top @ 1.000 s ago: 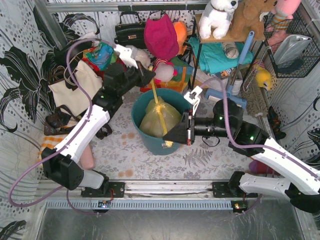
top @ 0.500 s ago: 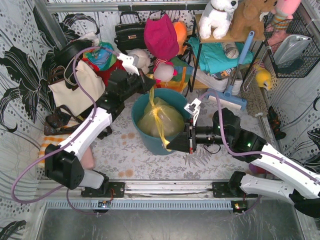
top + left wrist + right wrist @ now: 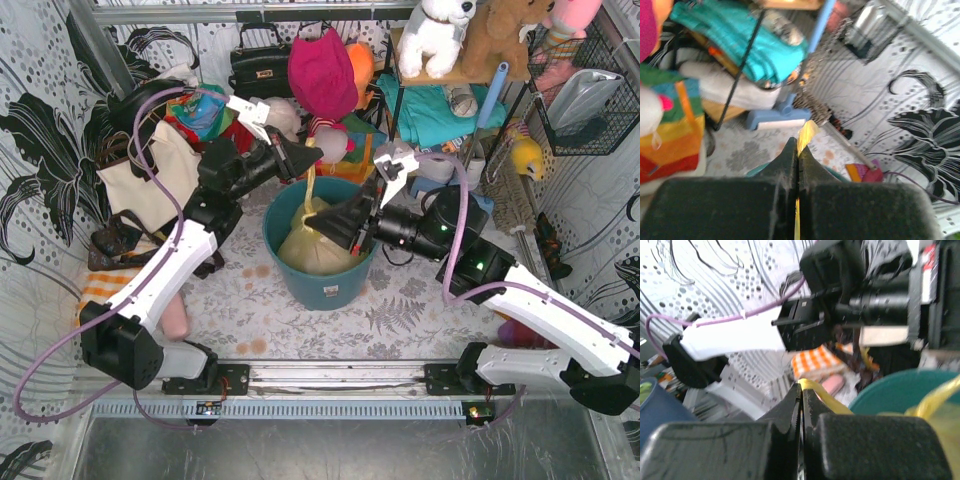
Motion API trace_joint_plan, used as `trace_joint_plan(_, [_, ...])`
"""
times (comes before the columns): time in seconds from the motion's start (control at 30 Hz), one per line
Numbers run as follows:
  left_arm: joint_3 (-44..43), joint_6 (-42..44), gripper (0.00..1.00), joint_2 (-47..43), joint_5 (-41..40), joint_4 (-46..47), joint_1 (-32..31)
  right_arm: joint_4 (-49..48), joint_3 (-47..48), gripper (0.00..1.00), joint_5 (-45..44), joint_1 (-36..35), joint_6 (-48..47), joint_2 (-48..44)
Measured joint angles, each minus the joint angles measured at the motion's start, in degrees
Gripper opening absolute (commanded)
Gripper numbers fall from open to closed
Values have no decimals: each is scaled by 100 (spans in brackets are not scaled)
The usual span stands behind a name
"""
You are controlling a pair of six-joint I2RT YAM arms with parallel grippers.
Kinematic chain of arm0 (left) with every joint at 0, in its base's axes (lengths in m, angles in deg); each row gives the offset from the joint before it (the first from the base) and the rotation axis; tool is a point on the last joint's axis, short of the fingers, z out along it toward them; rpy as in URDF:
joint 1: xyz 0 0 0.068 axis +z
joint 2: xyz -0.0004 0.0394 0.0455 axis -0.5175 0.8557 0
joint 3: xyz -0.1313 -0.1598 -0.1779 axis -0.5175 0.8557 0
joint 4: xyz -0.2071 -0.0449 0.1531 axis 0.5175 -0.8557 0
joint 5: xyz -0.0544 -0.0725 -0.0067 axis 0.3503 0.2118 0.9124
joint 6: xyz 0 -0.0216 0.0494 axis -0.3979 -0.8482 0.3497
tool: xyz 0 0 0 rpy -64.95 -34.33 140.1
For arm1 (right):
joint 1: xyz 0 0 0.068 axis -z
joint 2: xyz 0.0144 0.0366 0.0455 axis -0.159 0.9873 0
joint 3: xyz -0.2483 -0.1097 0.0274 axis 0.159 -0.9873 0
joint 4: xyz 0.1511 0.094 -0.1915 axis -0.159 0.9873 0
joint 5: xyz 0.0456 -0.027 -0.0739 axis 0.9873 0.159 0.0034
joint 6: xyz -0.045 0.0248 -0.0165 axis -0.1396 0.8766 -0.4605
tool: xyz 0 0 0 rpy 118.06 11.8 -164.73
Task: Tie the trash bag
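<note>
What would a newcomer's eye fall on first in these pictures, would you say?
First, the yellow-green trash bag sitting in the teal bin at the centre of the top view. Both arms meet over it: the left gripper pinches a strip of the bag stretched up above the bin's far rim, and the right gripper is shut on another strip just above the bag.

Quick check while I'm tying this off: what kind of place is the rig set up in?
Probably a mock household storage corner built as a test booth. A teal bin holds the trash bag, a white plush dog and a blue-handled mop sit behind it, and floral wallpaper panels close it in.
</note>
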Motion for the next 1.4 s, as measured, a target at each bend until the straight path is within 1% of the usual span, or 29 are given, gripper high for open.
trace_joint_plan(0.1, [-170,-149,1,-66,330,254,0,-278,365,0,-136,0,-304,256])
trace_joint_plan(0.13, [-179,-205,1,-98,400,334,0,-286,472,10,-173,0,-382,315])
trace_joint_plan(0.17, [-177,-256,1,-127,481,393,0,-286,549,27,-192,0,-452,354])
trace_joint_plan(0.2, [-173,-306,1,-149,531,461,-2,-269,610,38,-212,0,-514,376])
trace_joint_plan(0.23, [-164,-354,1,-170,577,516,-2,-243,656,47,-216,0,-610,380])
trace_joint_plan(0.3, [-125,-413,1,-203,614,590,-4,-186,706,59,-234,0,-706,361])
trace_joint_plan(0.4, [-74,-485,1,-210,629,632,-2,-52,710,67,-271,0,-905,229])
trace_joint_plan(0.47, [-46,-511,1,-210,638,634,-2,20,684,70,-293,0,-1086,72])
trace_joint_plan(0.57, [-35,-533,1,-210,649,638,-2,50,420,71,-382,0,-1488,-339])
trace_joint_plan(0.67, [-33,-535,1,-210,654,643,-2,20,-44,72,-400,0,-2039,-802])
trace_joint_plan(0.8, [2,-538,1,-210,664,654,-2,24,-815,72,-153,0,-2883,-1248])
trace_joint_plan(1.03, [28,-540,1,-210,667,691,-2,205,-1606,85,638,0,-4216,-1375])
trace_joint_plan(1.13, [31,-540,1,-210,669,691,-2,197,-1921,89,844,0,-4754,-1510])
trace_joint_plan(1.27, [31,-540,1,-210,669,691,-2,111,-2208,89,892,0,-5289,-1655])
trace_joint_plan(1.4, [31,-538,1,-214,667,691,-2,-103,-2273,88,942,0,-5512,-1600])
